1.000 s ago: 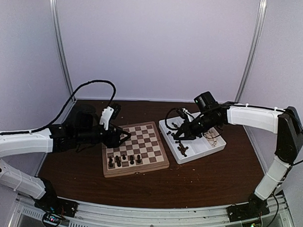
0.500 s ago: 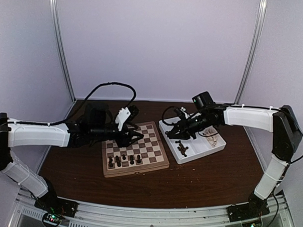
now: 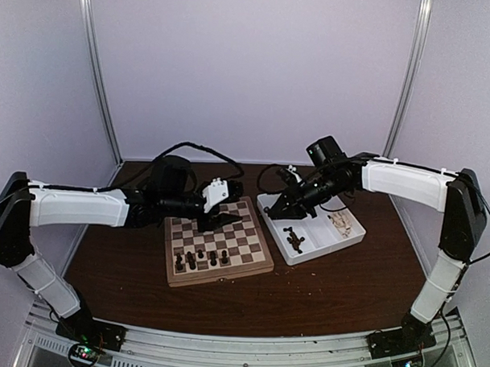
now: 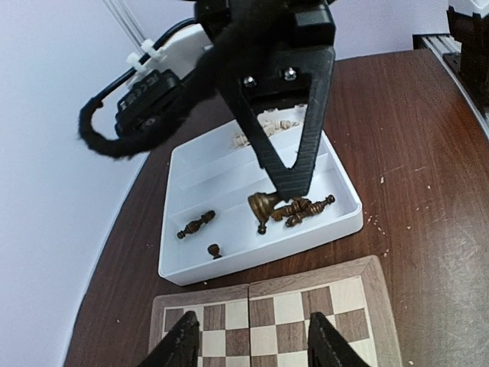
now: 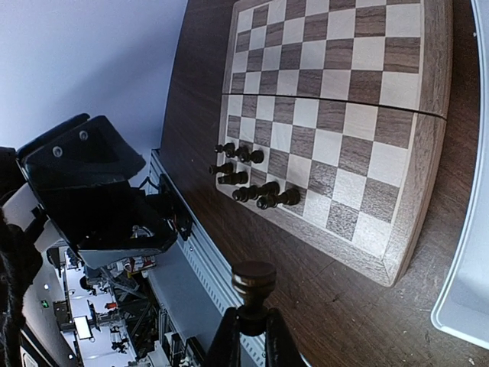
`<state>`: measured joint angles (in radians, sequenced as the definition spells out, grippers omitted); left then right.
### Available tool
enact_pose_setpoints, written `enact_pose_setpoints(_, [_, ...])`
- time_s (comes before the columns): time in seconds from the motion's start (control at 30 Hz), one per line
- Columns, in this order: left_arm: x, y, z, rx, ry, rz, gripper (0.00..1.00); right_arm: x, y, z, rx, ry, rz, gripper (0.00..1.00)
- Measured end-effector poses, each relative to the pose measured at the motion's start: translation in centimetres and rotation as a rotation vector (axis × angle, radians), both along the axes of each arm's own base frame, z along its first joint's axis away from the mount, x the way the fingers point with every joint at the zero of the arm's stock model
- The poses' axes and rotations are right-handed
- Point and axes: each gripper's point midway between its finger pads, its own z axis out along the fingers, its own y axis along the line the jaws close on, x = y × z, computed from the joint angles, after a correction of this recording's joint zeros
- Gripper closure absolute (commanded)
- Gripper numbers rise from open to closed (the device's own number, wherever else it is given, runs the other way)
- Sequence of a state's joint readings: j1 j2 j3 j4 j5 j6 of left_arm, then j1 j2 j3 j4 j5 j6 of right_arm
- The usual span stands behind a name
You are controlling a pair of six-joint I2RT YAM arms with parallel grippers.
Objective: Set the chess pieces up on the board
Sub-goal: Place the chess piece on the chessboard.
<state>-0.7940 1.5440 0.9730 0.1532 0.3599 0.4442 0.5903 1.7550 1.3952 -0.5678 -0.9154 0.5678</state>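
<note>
Bench (image 3: 322, 291), near to far:
- board (image 3: 245, 238) left of centre. A handful of dark chess pieces (image 3: 200, 258) stand upright in its two nearest rows.
- left claw (image 4: 250, 327) hangs over the far part of the board, jaws apart, nothing between them.
- white tray (image 4: 229, 172) just beside the board on the right. A few loose dark pieces (image 4: 304, 208) lie on their sides in its nearer compartments.
- right claw (image 5: 248, 329) is in the air at the tray's board-side end, clamped on one dark piece (image 5: 254, 277), wide base sticking out past the fingers.
- pale pieces (image 4: 269, 122) are in the tray's far compartment.
</note>
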Motion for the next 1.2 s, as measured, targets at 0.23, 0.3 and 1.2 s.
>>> enact_pose_setpoints(0.23, [0.4,-1.6,-0.2,0.067,-0.141,-0.08,0.51,-1.2,0.7,0.5,0.014,0.03,0.031,0.93])
enact_pose_setpoints(0.3, [0.5,-2.0,-0.2,0.068,-0.182,-0.097,0.51,-1.4,1.1,0.8,0.028,0.043,0.034,0.93])
enact_pose_setpoints(1.2, [0.6,-3.9,1.8,-0.008,-0.499,-0.177,0.62,-1.0,3.6,4.2,0.245,0.136,-0.007,0.92])
